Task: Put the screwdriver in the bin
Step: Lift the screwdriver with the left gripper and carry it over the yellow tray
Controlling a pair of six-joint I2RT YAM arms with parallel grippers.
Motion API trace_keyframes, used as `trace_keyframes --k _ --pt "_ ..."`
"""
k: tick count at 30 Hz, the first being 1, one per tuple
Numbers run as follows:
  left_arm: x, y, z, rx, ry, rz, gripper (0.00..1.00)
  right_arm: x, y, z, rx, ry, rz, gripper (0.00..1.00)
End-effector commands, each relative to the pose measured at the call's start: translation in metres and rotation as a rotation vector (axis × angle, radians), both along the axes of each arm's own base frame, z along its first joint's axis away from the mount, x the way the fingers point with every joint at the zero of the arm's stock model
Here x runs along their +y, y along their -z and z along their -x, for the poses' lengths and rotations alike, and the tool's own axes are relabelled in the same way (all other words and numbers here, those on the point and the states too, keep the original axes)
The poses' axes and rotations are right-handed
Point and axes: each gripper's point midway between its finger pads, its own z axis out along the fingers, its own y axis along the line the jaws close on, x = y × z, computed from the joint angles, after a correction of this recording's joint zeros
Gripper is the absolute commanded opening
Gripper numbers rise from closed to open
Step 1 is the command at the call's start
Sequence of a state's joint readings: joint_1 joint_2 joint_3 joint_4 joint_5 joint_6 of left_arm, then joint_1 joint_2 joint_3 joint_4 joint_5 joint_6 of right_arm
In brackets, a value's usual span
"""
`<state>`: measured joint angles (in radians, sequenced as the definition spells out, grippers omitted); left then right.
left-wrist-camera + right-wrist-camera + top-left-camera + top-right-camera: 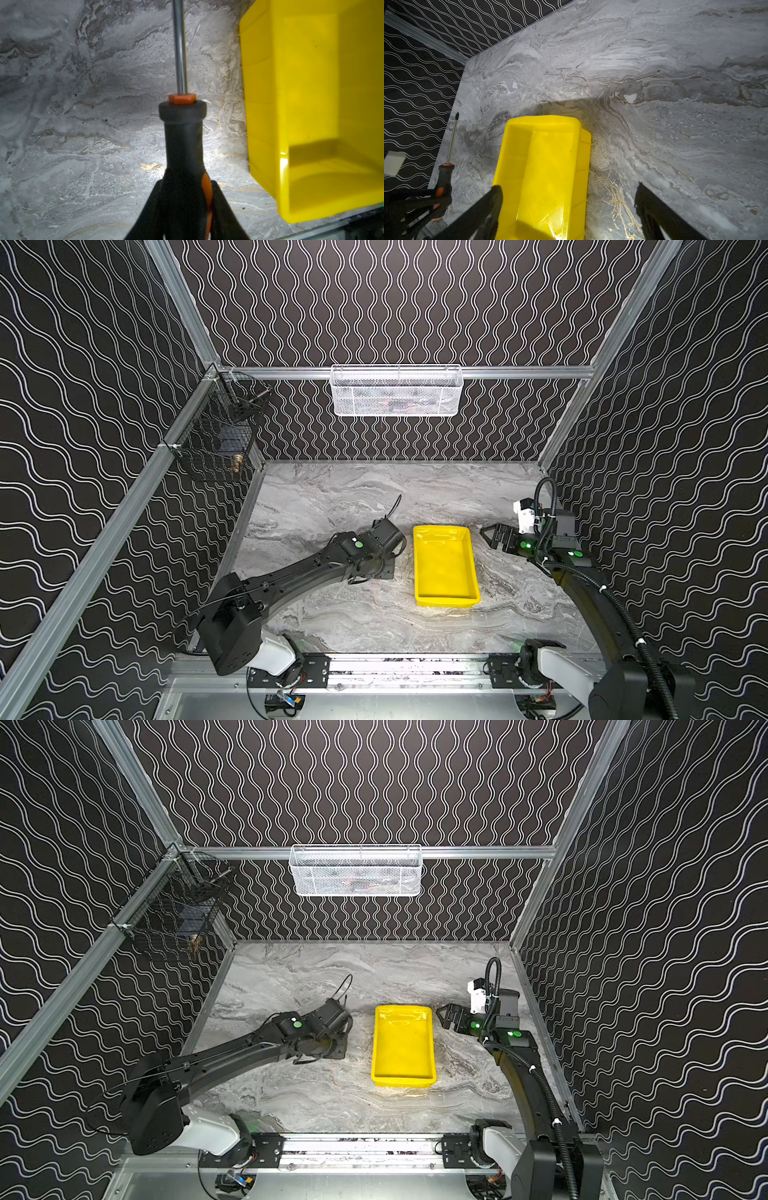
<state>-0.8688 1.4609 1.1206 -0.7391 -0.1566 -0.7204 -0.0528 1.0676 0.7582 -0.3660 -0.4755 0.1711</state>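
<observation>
- Top views: my left gripper (376, 568) is sitting low over the marble table (332, 497), just left of the yellow bin (444, 568). The wrist is covering the fingers here, so I can't tell the grip from these views. My right gripper (486, 533) is hovering by the bin's (403, 1044) far right corner, same deal in both top views (441, 1013).
- Left wrist: this is where it's getting clear. My left gripper (185, 187) is pinching tight on the fat end of the screwdriver (182, 135), one finger on each side of the black-and-orange handle. The shaft is pointing straight away from the camera over the marble, and the bin (311, 83) is lying just beside it. So the screwdriver is sitting outside the bin, in my grip.
- Right wrist: my right gripper (568, 189) is standing wide open and gripping nothing, with one finger over the bin (542, 166) and one over bare table. Past the bin's other long side, I'm seeing the left gripper (436, 197) clamping the screwdriver (445, 176), shaft angling up and away.
</observation>
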Motion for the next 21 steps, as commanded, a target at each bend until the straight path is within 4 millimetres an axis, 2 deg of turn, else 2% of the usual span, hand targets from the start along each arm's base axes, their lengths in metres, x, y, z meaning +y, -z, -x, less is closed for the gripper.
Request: trace_keyframes --k 1,5,12,16,21 --pt "-0.011 -0.016 -0.002 -0.043 0.068 -0.025 0.07 0.004 -0.010 -0.004 -0.031 -0.021 -0.020 0.99" --pt "-0.034 -0.031 0.000 -0.074 0.120 -0.012 0.07 0.004 -0.008 -0.004 -0.023 -0.017 -0.020 0.99" --pt "-0.080 -0.045 0.005 -0.108 0.236 0.055 0.07 0.005 -0.016 -0.001 -0.037 -0.026 -0.016 0.99" --pt "-0.104 -0.045 0.008 -0.109 0.290 0.061 0.08 0.001 -0.022 -0.001 -0.055 -0.005 0.004 0.99" --pt "-0.122 -0.033 0.015 -0.088 0.327 0.047 0.08 0.001 -0.026 0.000 -0.057 -0.002 0.000 0.99"
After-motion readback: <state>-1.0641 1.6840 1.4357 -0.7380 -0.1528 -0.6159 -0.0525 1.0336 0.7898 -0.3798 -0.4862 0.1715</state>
